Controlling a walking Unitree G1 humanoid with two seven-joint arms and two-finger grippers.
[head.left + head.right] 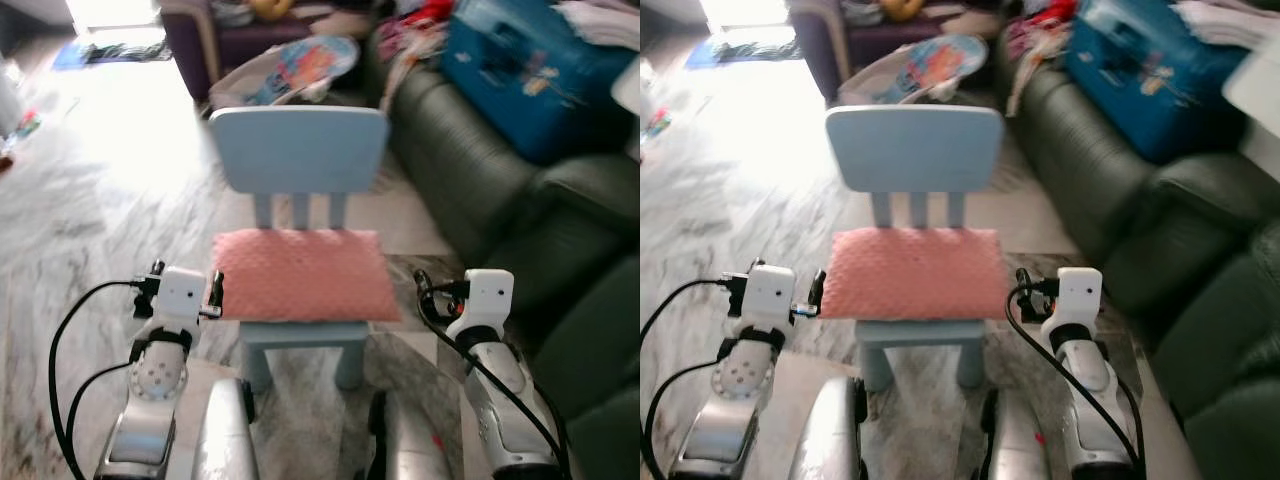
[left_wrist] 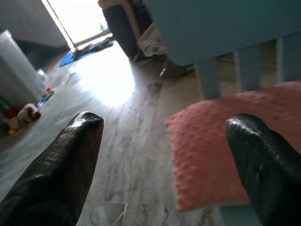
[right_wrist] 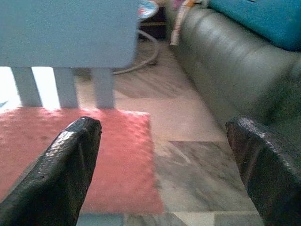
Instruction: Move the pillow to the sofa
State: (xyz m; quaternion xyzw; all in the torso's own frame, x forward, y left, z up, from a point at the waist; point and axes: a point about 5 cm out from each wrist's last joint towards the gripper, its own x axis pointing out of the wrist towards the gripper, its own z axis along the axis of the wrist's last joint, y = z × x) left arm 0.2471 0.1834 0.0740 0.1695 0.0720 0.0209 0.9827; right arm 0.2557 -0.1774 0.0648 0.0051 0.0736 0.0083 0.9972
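A flat pink pillow [image 1: 300,274] lies on the seat of a small light-blue child's chair [image 1: 298,150] straight ahead. The dark green leather sofa [image 1: 470,170] runs along the right side. My left arm is raised at the pillow's left edge and my right arm at its right edge. In the left wrist view my left gripper [image 2: 169,155] is open, with the pillow's corner [image 2: 225,150] lying between its fingertips. In the right wrist view my right gripper [image 3: 162,165] is open too, and the pillow's right corner [image 3: 94,155] sits between its fingers.
A big blue bag [image 1: 535,70] and heaped clothes [image 1: 415,30] cover the sofa's far end. A baby bouncer [image 1: 300,65] and a purple armchair [image 1: 215,40] stand behind the chair. Marble floor [image 1: 90,220] spreads to the left, with toys [image 2: 21,117] near a wall.
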